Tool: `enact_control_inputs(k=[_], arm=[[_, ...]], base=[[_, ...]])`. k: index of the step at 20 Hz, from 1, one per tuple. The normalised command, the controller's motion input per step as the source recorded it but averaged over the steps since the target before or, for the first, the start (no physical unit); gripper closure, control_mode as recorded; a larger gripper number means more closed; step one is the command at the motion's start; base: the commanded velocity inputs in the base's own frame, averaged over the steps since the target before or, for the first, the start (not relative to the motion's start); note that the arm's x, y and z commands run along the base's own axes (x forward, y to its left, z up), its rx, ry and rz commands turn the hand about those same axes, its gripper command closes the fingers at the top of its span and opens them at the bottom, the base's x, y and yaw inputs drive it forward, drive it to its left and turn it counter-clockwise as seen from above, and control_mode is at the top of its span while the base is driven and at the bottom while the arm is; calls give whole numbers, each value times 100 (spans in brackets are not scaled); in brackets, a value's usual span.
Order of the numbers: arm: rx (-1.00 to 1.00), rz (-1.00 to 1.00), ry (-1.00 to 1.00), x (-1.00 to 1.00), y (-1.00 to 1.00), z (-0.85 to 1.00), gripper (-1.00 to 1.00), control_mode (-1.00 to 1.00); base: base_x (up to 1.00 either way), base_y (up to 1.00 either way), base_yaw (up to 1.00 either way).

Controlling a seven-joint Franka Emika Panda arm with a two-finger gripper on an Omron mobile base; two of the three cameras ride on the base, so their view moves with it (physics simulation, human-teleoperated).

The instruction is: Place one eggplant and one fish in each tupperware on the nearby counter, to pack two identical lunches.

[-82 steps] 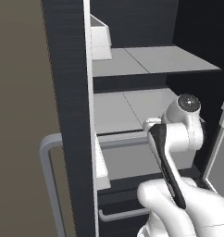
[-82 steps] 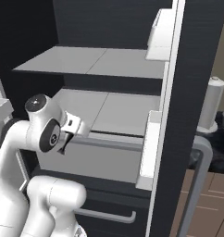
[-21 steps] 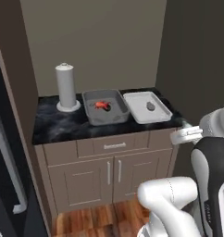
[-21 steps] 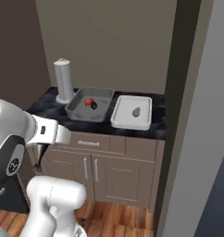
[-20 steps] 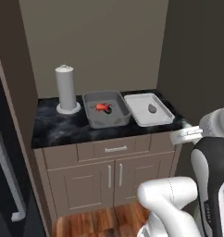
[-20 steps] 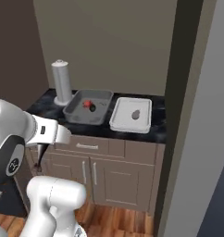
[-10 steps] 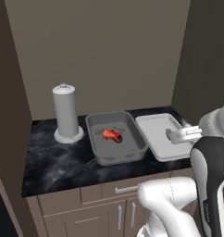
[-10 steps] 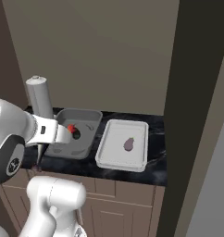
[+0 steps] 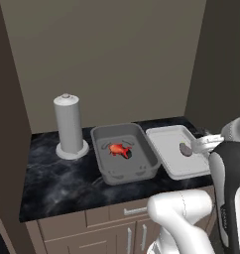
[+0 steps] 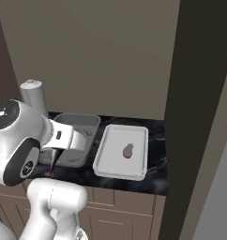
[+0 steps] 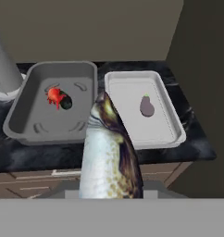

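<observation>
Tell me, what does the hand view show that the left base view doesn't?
The hand view adds a big speckled fish, brown on the back and pale below, rising from the bottom edge right in front of the camera. The left base view adds the robot's white arm and the whole tall grey cylinder. Both share the grey tupperware with the red fish inside, and the paler tupperware beside it, holding an eggplant.

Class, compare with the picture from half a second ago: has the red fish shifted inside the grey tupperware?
No. The red fish lies at the same spot on the floor of the grey tupperware, toward its back wall; the picture changed because the base drove closer.
</observation>
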Motion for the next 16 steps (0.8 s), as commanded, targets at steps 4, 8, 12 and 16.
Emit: enact_control_inputs(k=[4,8,12,16], arm=[[0,-11,4,70,-41,-35,100,-100],[0,-10,8,99,-7,-37,100,-100],[0,-9,5,100,0,-47,100,-100],[0,-6,10,87,-16,-45,100,-100]], base=[[0,0,0],[0,0,0],[0,0,0],[0,0,0]])
